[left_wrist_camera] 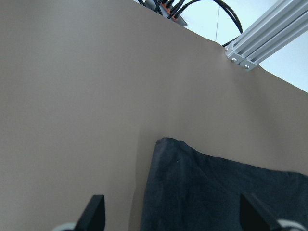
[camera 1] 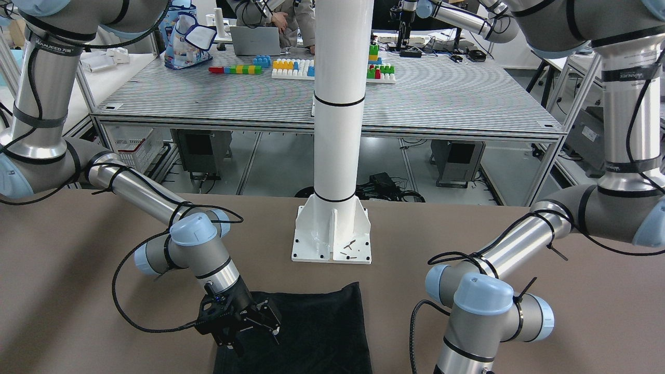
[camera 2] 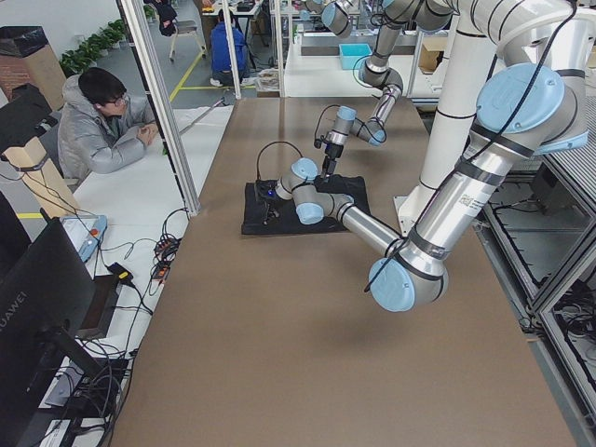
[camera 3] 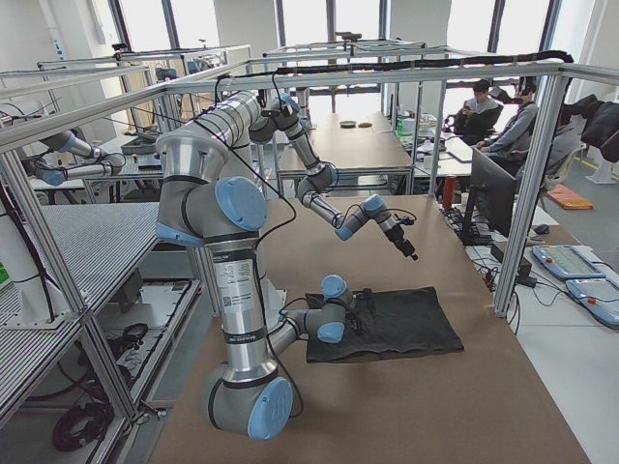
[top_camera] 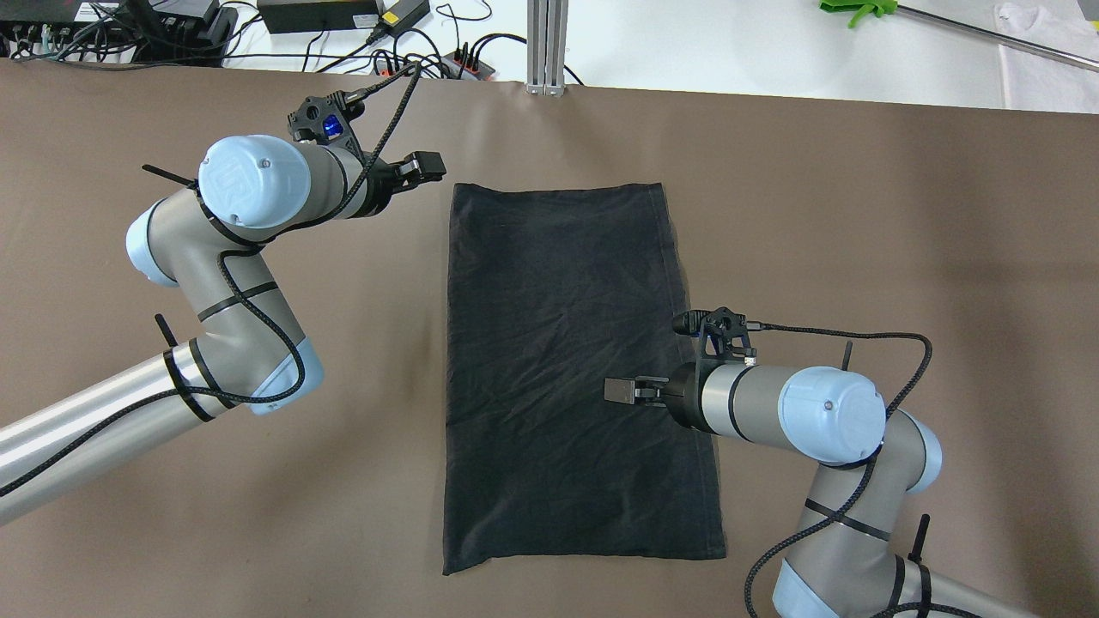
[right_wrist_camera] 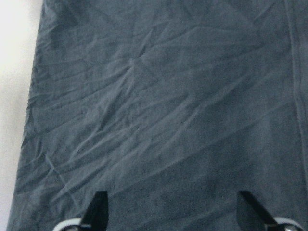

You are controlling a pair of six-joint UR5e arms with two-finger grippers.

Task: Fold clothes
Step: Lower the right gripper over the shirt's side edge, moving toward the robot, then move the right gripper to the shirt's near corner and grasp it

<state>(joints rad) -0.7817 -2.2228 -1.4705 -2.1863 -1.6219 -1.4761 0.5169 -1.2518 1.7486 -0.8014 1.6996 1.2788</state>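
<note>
Black soft cloth, the garment (top_camera: 558, 343), lies flat on the brown desk (top_camera: 859, 215) as a long rectangle with light wrinkles. Its two long edges run away from the robot. The one on the robot's right side carries a visible hem and slants a little outward toward the near end. The near short edge lies close to the base plate (camera 1: 332, 244) of the white pole (camera 1: 340, 104), but apart from it. The far short edge lies near the far border of the desk, with cables (top_camera: 468, 56) and an aluminium profile (top_camera: 547, 43) beyond it.

The right gripper (top_camera: 620, 390) reaches in over the hemmed long edge, about at its middle, and hangs over the cloth. Its fingers (right_wrist_camera: 98, 209) are spread wide and hold nothing; whether the tips touch the fabric I cannot tell.

The left gripper (top_camera: 422, 166) is over bare desk, just beside the far corner on the robot's left side, and points toward it. Its fingers (left_wrist_camera: 95, 209) are also wide apart with nothing between them.

Wide stretches of bare desk lie along both long edges of the garment.
</note>
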